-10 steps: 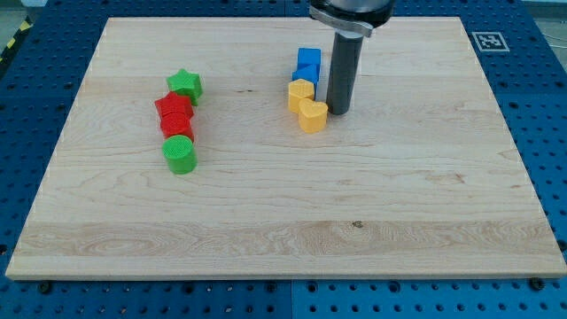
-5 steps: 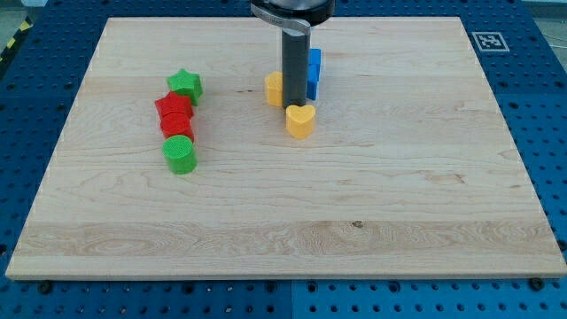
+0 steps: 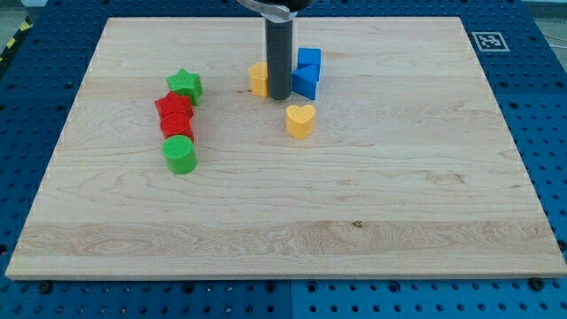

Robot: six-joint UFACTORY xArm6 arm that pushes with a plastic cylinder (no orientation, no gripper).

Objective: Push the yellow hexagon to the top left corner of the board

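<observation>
The yellow hexagon (image 3: 258,79) lies on the wooden board (image 3: 283,204) above centre, partly hidden behind my rod. My tip (image 3: 279,96) touches the hexagon's right side, between it and the blue blocks (image 3: 306,73). A yellow heart (image 3: 300,120) sits apart, below and to the right of my tip. The board's top left corner (image 3: 113,23) is far to the left of the hexagon.
At the left a green star (image 3: 185,85), two red blocks (image 3: 174,114) and a green cylinder (image 3: 179,154) form a column. A fiducial marker (image 3: 487,40) sits beyond the board's top right corner. Blue perforated table (image 3: 549,106) surrounds the board.
My rod has moved left and slightly up, pushing the yellow hexagon left, away from the yellow heart and the blue blocks. The heart stays behind, shifted a little left.
</observation>
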